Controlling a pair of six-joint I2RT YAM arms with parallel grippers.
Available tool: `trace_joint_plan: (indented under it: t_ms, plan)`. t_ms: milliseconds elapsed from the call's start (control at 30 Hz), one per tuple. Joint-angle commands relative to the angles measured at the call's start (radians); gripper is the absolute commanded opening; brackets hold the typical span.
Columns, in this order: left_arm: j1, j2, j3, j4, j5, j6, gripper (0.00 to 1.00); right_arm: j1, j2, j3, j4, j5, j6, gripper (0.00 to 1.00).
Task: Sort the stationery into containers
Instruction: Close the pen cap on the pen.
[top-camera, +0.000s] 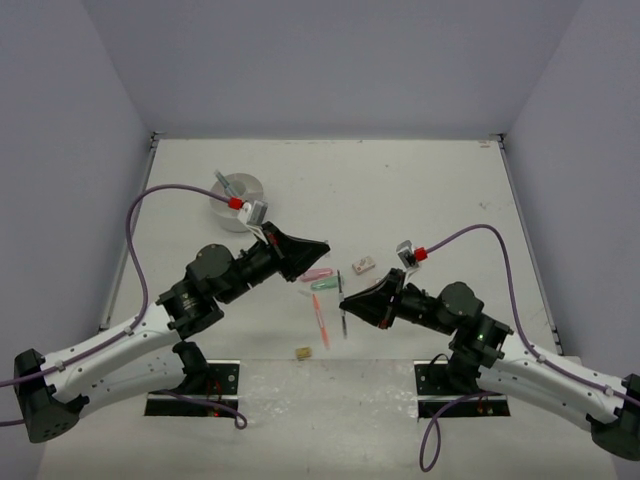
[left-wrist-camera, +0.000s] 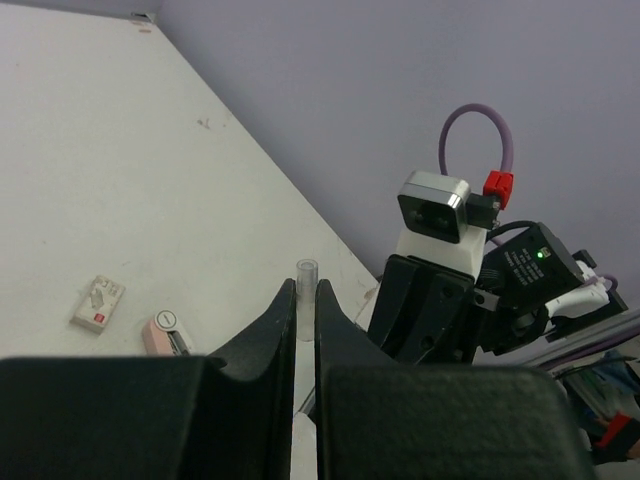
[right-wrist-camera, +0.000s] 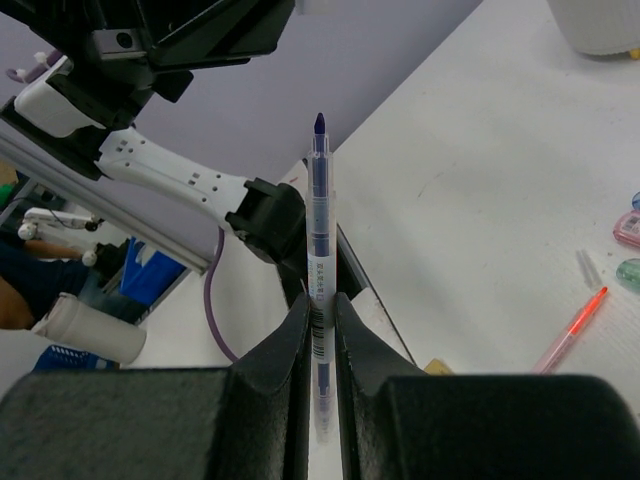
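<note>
Two grips, both pinched almost shut: the right gripper (right-wrist-camera: 320, 308) clamps a blue pen (right-wrist-camera: 318, 210), whose tip juts past its fingers, and the left gripper (left-wrist-camera: 306, 298) nips a thin clear tube (left-wrist-camera: 306, 270). Between the arms on the table (top-camera: 420, 190) lie a pink pen (top-camera: 320, 322), pink clip (top-camera: 318, 274), green clip (top-camera: 324, 284), beige eraser (top-camera: 363, 265) and tan eraser (top-camera: 303, 352); the white tub (top-camera: 235, 200) stands further back, left of centre
</note>
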Motion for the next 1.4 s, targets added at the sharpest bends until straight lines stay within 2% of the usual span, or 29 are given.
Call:
trace_joint_plan:
  t_ms: [0, 1000, 1367]
  plan:
    - [0.001, -0.034, 0.033, -0.03, -0.064, -0.02, 0.0, 0.005, -0.031, 0.022, -0.031, 0.042, -0.022, 0.0]
    - [0.001, -0.019, 0.022, -0.024, -0.051, -0.048, 0.0, 0.004, -0.005, 0.032, -0.042, 0.013, -0.039, 0.0]
    - [0.001, 0.032, 0.01, 0.039, -0.016, -0.06, 0.0, 0.005, -0.031, 0.023, -0.07, 0.023, -0.039, 0.0]
